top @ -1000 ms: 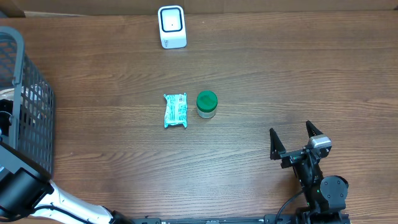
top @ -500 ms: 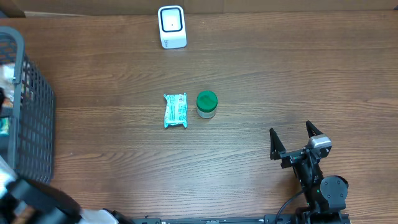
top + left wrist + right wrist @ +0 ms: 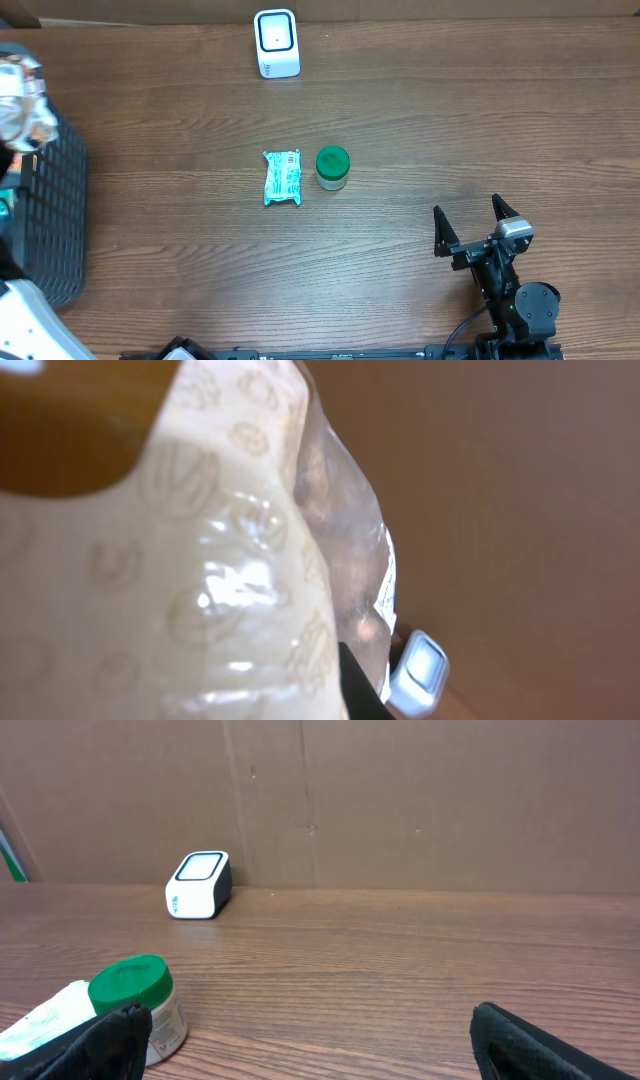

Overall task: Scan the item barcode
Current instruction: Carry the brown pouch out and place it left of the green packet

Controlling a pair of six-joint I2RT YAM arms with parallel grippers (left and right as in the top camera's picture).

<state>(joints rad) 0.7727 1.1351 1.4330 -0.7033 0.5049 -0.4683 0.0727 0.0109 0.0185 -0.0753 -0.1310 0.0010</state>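
Since its barcode had to face the scanner (at the far edge of the surface), the left claw held the pale packet pinched tight above the basket; the right claw gaped empty.

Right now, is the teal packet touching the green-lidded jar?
Apart. The overhead view shows a strip of bare table between the teal packet and the jar; from the right wrist view they merely overlap.
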